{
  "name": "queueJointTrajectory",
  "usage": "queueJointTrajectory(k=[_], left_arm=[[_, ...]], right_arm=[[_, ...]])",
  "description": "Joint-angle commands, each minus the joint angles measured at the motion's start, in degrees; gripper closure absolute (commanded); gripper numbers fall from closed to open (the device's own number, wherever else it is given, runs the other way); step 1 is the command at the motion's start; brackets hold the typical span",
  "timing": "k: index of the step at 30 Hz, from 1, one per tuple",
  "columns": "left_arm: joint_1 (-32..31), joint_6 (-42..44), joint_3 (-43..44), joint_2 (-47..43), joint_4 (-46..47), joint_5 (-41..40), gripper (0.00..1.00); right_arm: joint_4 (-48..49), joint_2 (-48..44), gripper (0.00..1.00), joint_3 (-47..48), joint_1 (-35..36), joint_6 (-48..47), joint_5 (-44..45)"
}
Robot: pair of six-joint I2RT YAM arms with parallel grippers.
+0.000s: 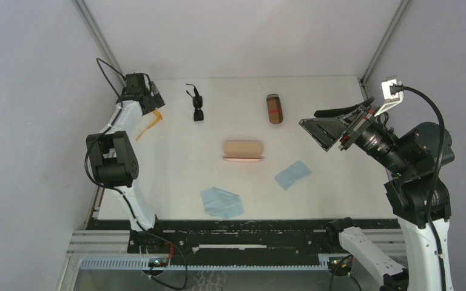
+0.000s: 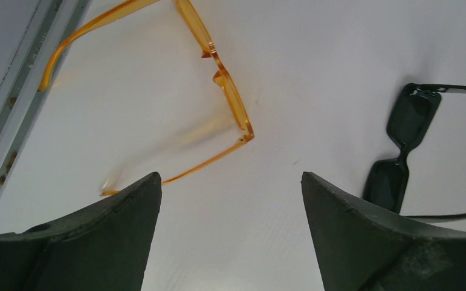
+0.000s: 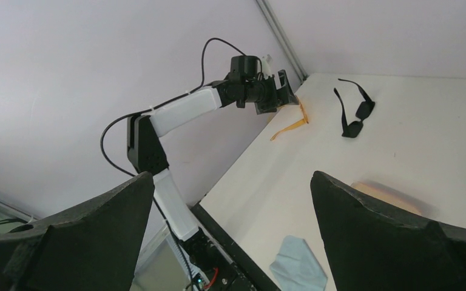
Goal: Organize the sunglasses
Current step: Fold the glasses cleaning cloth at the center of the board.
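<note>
The orange sunglasses (image 1: pixel 147 127) lie at the table's far left edge with their arms unfolded; in the left wrist view the frame (image 2: pixel 227 91) sits just ahead of the fingers, and one arm's tip passes behind the left finger. My left gripper (image 1: pixel 151 100) hovers over them, open (image 2: pixel 230 176), with nothing between its fingers. The black sunglasses (image 1: pixel 196 104) lie to the right of it, arms spread (image 2: pixel 403 145). My right gripper (image 1: pixel 315 124) is raised above the table's right side, wide open (image 3: pixel 232 174) and empty, facing left towards the left arm.
A pink case (image 1: pixel 243 150) lies mid-table and a brown case (image 1: pixel 273 108) behind it. One light-blue cloth (image 1: pixel 222 202) lies near the front edge, another (image 1: pixel 292 174) to its right. A metal rail (image 2: pixel 12 115) borders the table's left edge beside the orange pair.
</note>
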Motion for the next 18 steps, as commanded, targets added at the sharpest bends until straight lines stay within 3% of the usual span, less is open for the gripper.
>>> queueJointTrajectory(k=[1, 12, 18], left_arm=[[2.1, 4.4, 5.1, 2.7, -1.4, 2.9, 0.11], [2.6, 6.9, 4.9, 4.6, -2.5, 7.4, 0.18], [-2.4, 0.4, -5.4, -7.6, -2.3, 4.9, 0.23]], right_arm=[[1.3, 0.3, 0.0, 1.1, -0.7, 2.2, -3.1], [1.6, -0.3, 0.0, -0.7, -1.0, 2.0, -3.4], [-3.2, -3.1, 0.0, -10.8, -1.0, -3.8, 4.8]])
